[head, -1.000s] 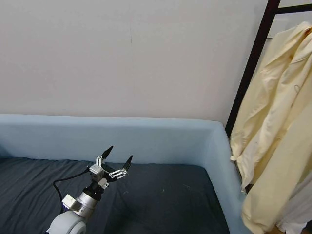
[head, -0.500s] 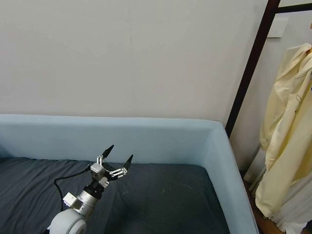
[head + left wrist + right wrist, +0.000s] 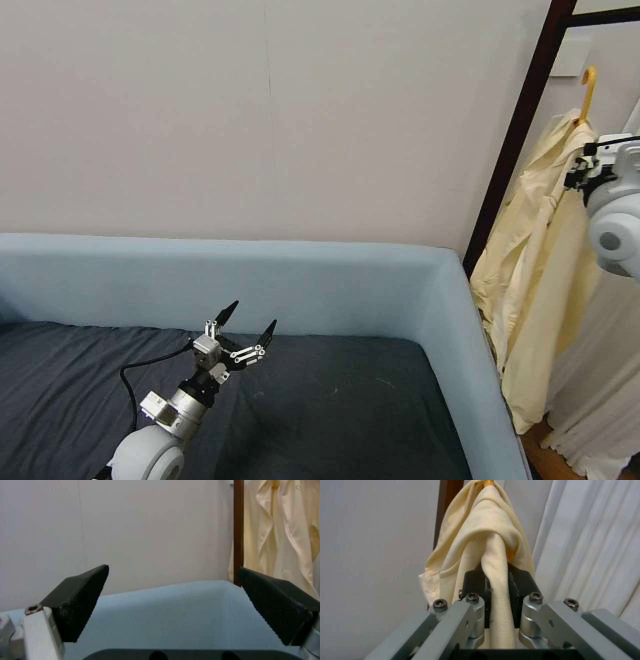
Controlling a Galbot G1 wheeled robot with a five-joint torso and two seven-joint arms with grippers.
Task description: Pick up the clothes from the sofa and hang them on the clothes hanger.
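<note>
A pale yellow garment (image 3: 535,290) hangs on an orange hanger whose hook (image 3: 589,85) points up, beside the dark clothes rack post (image 3: 515,135) at the right. My right gripper (image 3: 583,170) is shut on a fold of that garment (image 3: 495,581), high up near the hanger; the black fingers (image 3: 476,587) pinch the cloth from both sides. My left gripper (image 3: 240,335) stands open over the dark sofa seat (image 3: 330,420), holding nothing; its fingertips (image 3: 80,600) are spread wide toward the sofa's light blue backrest (image 3: 165,618).
The sofa's light blue arm (image 3: 470,370) runs along the right, next to the rack. White curtains (image 3: 600,390) hang behind the garment. A plain wall (image 3: 260,120) rises behind the sofa.
The garment has shifted and now hangs lower and more bunched, with the hanger hook in sight. My right arm has come into the head view. The left gripper has barely moved.
</note>
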